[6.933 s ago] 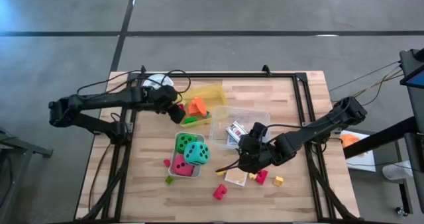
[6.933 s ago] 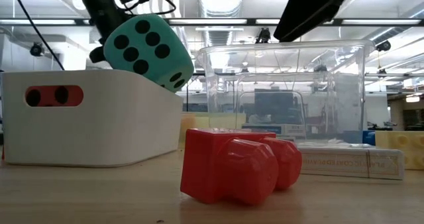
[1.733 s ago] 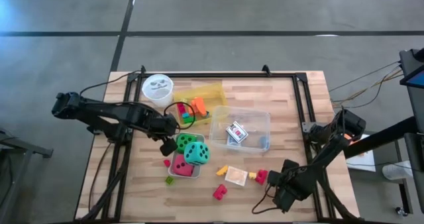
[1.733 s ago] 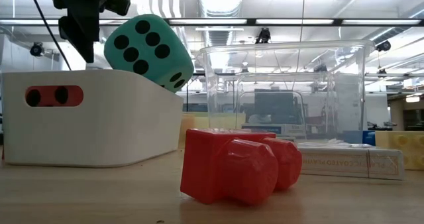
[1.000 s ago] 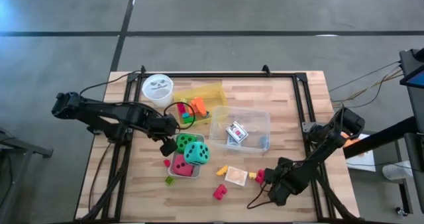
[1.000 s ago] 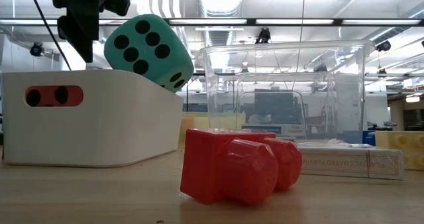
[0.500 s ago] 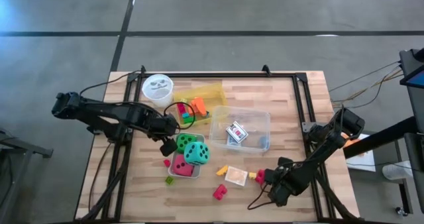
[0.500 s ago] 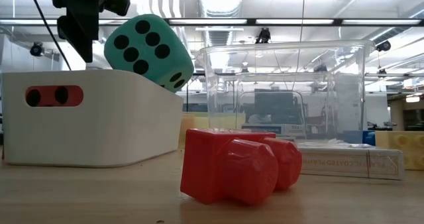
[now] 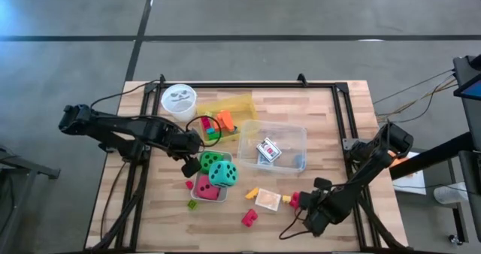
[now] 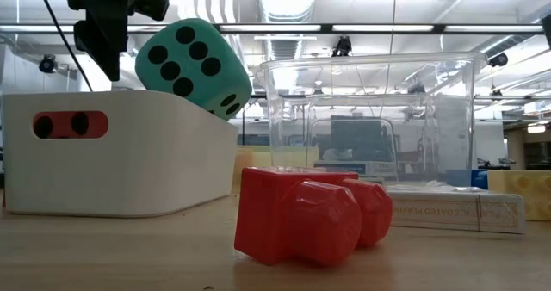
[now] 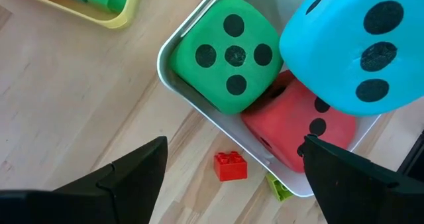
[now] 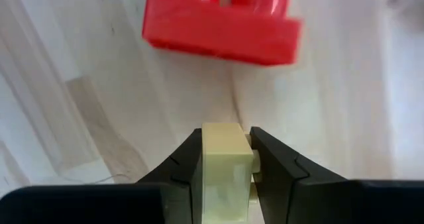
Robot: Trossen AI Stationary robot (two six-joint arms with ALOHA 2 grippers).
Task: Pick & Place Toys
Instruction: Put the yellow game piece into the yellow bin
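While the left hand (image 9: 192, 164) hangs wide open and empty over the counter (image 9: 323, 134), the right hand (image 12: 226, 159) has its fingers (image 12: 278, 164) pinched narrowly on a pale yellow block (image 12: 224, 168). Just ahead of that grip lies a red block (image 12: 222, 24) on the wood — apart from it, it seems. Right below the left hand sits a white bin (image 11: 199, 108) holding the green die (image 11: 228, 52), red die (image 11: 298, 128) and teal die (image 11: 351, 45); a small red brick (image 11: 230, 166) lies outside it. Only the right wrist view shows the grip — from above, the arm hides it.
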